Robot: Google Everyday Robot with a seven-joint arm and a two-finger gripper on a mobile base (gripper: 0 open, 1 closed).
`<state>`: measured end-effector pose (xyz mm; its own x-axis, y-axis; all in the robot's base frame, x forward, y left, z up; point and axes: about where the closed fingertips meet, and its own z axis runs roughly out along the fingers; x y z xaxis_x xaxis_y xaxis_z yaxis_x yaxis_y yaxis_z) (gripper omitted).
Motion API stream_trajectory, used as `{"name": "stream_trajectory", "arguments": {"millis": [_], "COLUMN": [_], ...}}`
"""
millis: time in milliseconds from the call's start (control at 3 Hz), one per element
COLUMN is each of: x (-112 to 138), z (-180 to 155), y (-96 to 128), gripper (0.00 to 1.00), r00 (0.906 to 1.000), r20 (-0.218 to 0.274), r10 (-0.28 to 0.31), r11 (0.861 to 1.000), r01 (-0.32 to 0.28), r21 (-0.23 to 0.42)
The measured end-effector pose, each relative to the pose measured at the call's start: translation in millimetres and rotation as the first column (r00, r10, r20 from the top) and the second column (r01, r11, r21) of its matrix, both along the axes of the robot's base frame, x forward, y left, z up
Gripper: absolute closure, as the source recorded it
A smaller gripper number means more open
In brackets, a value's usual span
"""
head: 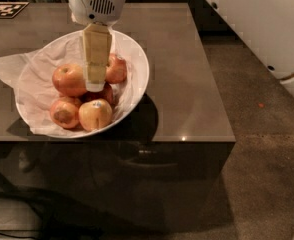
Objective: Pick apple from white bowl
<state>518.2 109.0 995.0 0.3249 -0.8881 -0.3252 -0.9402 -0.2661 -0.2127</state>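
Note:
The white bowl (138, 59), lined with crumpled white paper, stands on the brown table and holds several apples. The apple (68, 79), the largest one, orange-red with a yellowish blush, lies at the left middle of the bowl. My gripper (95, 85) comes down from its white head above the middle of the bowl. Its tip is just right of the apple, between it and another red apple (117, 68) at the right. Below the tip a smaller, redder apple (106, 94) is partly hidden. A yellow-orange apple with a sticker (95, 115) lies at the front.
Another apple (63, 113) lies at the bowl's front left. The paper (4, 66) sticks out over the table to the left. A black-and-white marker tag (6, 9) lies at the far left corner. The table's front edge (187, 140) and speckled floor (267, 134) are near.

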Motion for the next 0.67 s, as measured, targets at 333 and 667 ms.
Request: {"name": "stream_trajectory", "arguments": {"millis": [333,667], "x": [10,18], "z": [-25,-64], "y": [18,38], "gripper": [0.0,0.0], "r00": [0.9984,0.9858], "r20": [-0.057,-0.168], "r10": [-0.005,0.008], "r11": [1.0,1.0], "r01": [0.005,-0.005], "r21": [0.002,0.018]}}
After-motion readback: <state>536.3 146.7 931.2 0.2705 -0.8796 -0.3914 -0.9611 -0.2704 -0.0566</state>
